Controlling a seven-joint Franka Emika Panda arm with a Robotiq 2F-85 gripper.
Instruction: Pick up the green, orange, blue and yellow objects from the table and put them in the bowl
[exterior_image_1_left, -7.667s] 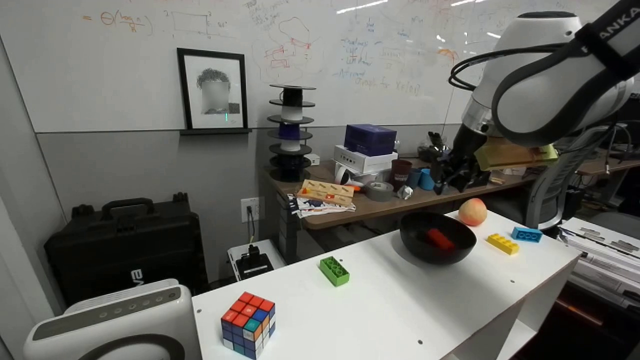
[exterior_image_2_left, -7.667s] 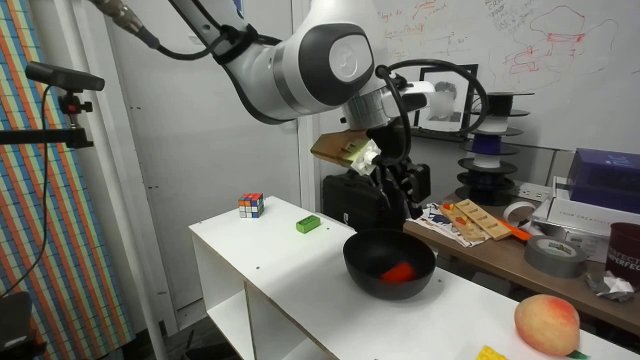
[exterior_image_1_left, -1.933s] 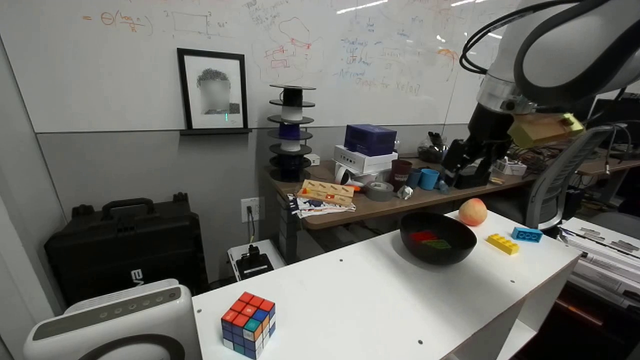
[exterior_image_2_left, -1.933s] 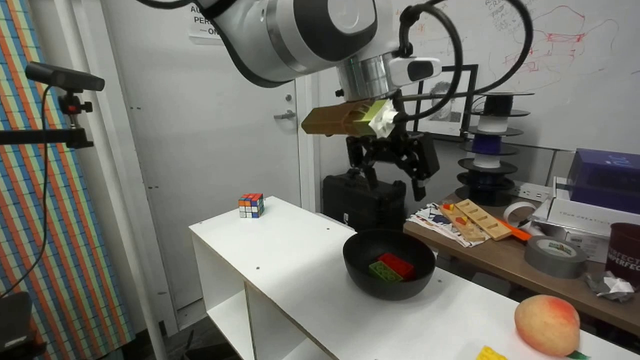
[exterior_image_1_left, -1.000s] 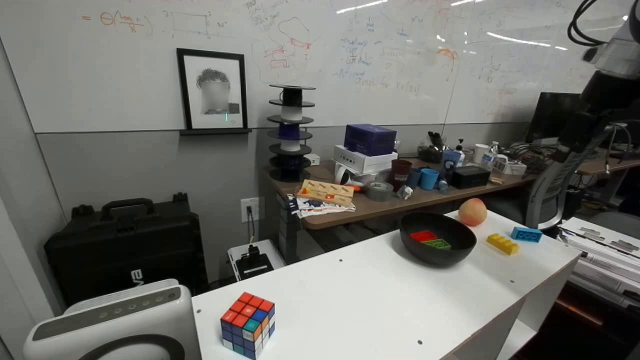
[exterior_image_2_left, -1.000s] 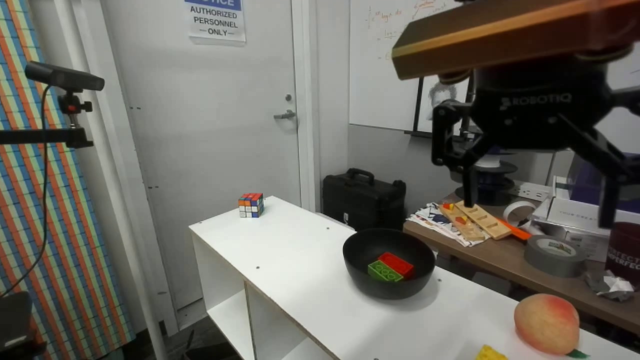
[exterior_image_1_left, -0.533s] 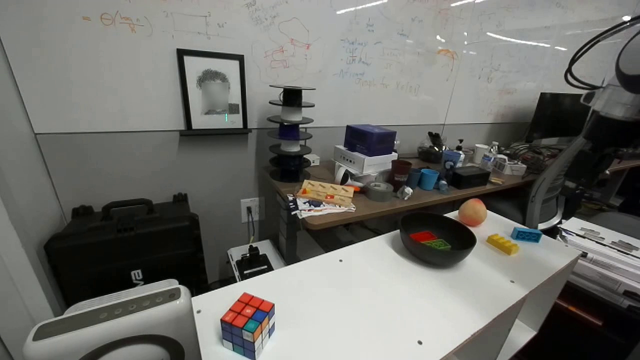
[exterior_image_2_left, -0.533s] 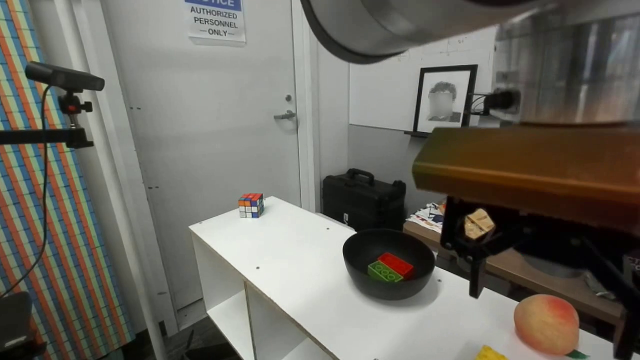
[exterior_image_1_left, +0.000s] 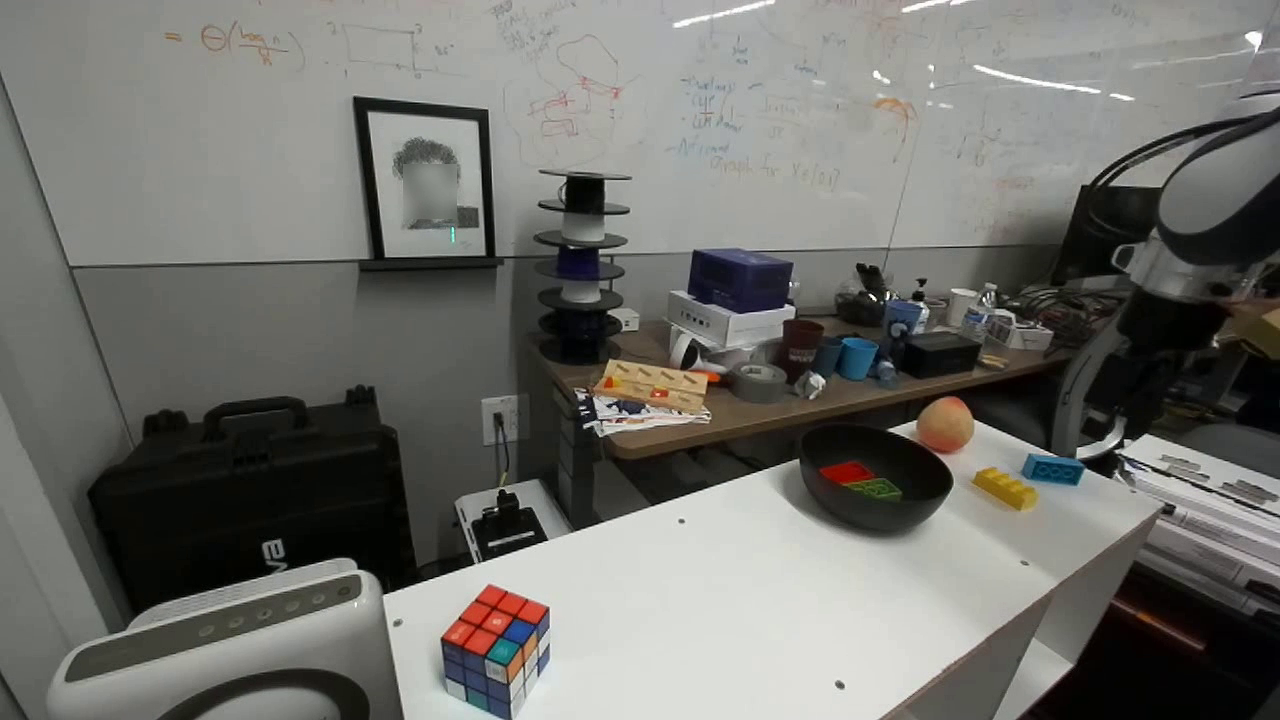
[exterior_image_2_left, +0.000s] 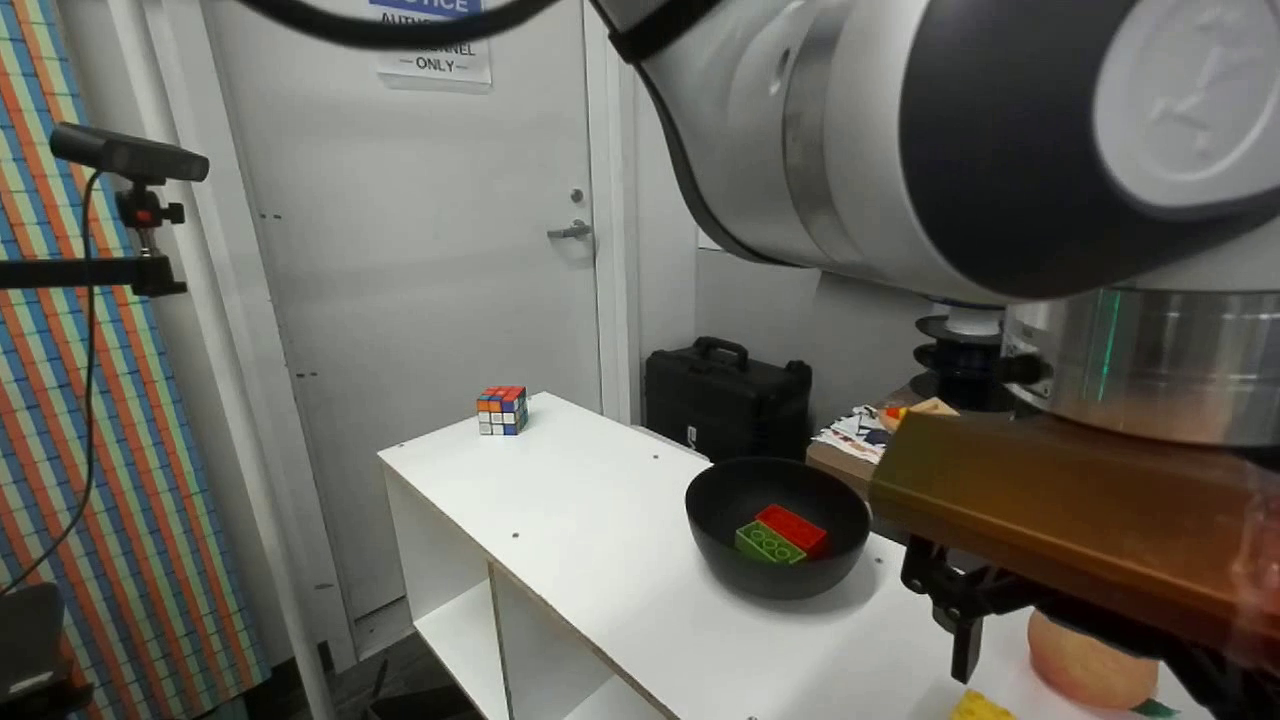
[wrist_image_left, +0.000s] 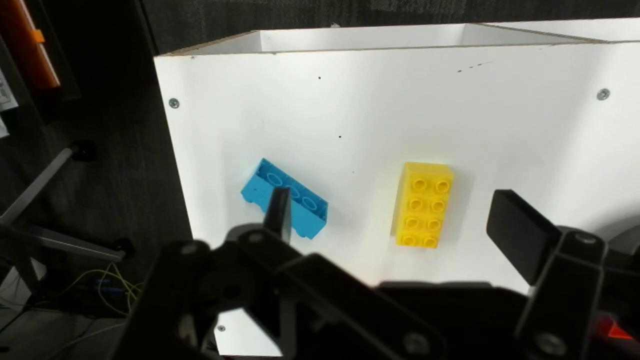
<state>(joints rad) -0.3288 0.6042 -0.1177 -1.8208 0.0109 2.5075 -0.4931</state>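
In an exterior view, the yellow brick (exterior_image_1_left: 1005, 488) is seen near the bowl (exterior_image_1_left: 903, 516), the blue brick (exterior_image_1_left: 1052, 469) farther from it. In an exterior view, the green brick (exterior_image_2_left: 768, 543) is seen inside the bowl. In the wrist view, the gripper (wrist_image_left: 398, 222) is seen with jaws wide apart, nothing clamped, the yellow brick showing between them. Light, stiff plastic is expected, best pinched mid-length across the long sides.

In an exterior view the bottom edge crops the yellow brick (exterior_image_2_left: 979, 708); the peach (exterior_image_2_left: 1085, 667) is partly hidden.
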